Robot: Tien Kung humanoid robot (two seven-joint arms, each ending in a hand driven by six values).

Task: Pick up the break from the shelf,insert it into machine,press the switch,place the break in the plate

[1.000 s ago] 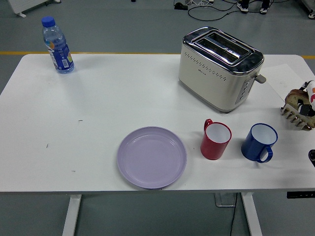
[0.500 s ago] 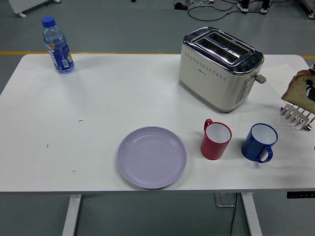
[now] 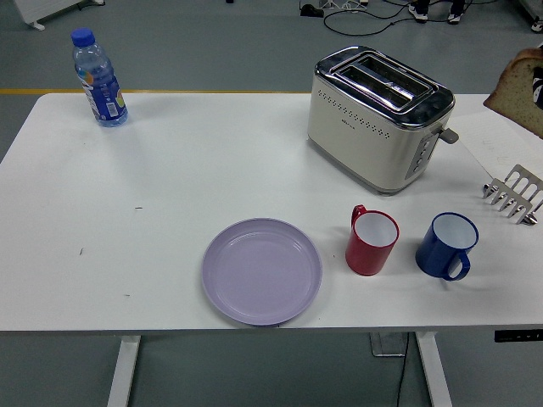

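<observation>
Bread: a slice (image 3: pixel 516 90) held up in the air at the picture's right edge, to the right of the toaster and about level with its top; clear of the rack.
Right robot hand: only a dark sliver (image 3: pixel 538 83) shows at the frame edge against the slice, so I judge it is gripping the bread, though no fingers can be made out.
Left robot hand: not in view.
Toaster: cream and chrome (image 3: pixel 379 117), standing on the white surface (image 3: pixel 170 186), two slots open on top, lever on its right end.
Rack: the wire shelf (image 3: pixel 514 193) sits right of and nearer than the toaster, now empty.
Step in hand: carrying the slice toward the toaster slots.
Doing it well: bring the slice over a slot, turn its broad face parallel to the slot's long side, lower edge-first, and release only once it is well seated.
Plate: lilac (image 3: pixel 261 270), nearer than and left of the toaster, bare.
Mugs: red (image 3: pixel 372 241) and blue (image 3: pixel 447 246), nearer than the toaster.
Bottle: (image 3: pixel 99 79) far left of the toaster.
</observation>
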